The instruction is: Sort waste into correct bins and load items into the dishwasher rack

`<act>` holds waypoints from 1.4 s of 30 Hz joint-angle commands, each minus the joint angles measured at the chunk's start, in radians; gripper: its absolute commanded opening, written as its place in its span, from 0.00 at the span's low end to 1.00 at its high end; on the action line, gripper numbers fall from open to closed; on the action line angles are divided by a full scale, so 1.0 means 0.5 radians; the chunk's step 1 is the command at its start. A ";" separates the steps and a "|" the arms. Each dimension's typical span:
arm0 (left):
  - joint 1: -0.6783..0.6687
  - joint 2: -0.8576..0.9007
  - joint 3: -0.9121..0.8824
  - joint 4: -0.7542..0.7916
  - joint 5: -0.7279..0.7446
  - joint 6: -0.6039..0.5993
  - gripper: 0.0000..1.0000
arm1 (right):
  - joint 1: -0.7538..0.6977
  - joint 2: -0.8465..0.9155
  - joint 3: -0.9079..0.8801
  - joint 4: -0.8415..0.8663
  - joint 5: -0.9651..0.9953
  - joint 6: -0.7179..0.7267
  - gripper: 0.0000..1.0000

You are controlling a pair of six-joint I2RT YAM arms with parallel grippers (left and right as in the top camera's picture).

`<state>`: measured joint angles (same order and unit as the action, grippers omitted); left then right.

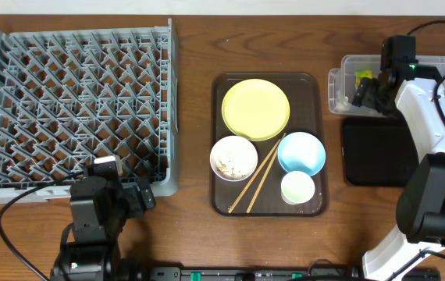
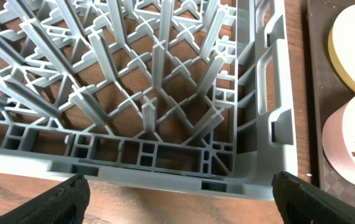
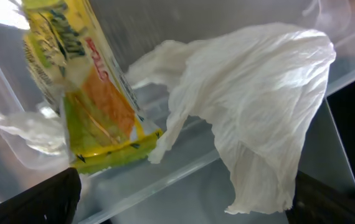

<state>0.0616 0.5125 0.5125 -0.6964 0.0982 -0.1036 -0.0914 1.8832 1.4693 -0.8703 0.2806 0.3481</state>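
Note:
My right gripper (image 3: 184, 199) is open over the clear tub (image 1: 339, 90), its fingers wide apart and empty. The crumpled white napkin (image 3: 252, 106) is over the tub's rim, and inside the tub lies the green-yellow-orange snack wrapper (image 3: 96, 99), which also shows in the overhead view (image 1: 362, 76). The black tray (image 1: 375, 152) lies just in front of the tub. My left gripper (image 2: 177, 199) is open and empty at the near right corner of the grey dishwasher rack (image 1: 74, 101). The yellow plate (image 1: 255, 108), white bowl (image 1: 233, 157) with crumbs, blue bowl (image 1: 301, 152), white cup (image 1: 297, 187) and chopsticks (image 1: 260, 176) sit on the brown serving tray (image 1: 221, 199).
The rack's pegs and handle (image 2: 268, 81) fill the left wrist view, with the plate and white bowl at its right edge. Cables run near the right arm (image 1: 429, 117) at the table's far right.

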 commanded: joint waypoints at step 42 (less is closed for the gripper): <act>-0.012 0.207 0.031 1.035 0.302 -0.352 0.89 | 0.281 -0.356 -0.006 0.130 -2.126 -1.528 0.99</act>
<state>0.0616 0.5617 0.5133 -0.2070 0.2062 -0.2226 0.0101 1.7191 1.4643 -0.7963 -0.7132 -0.3599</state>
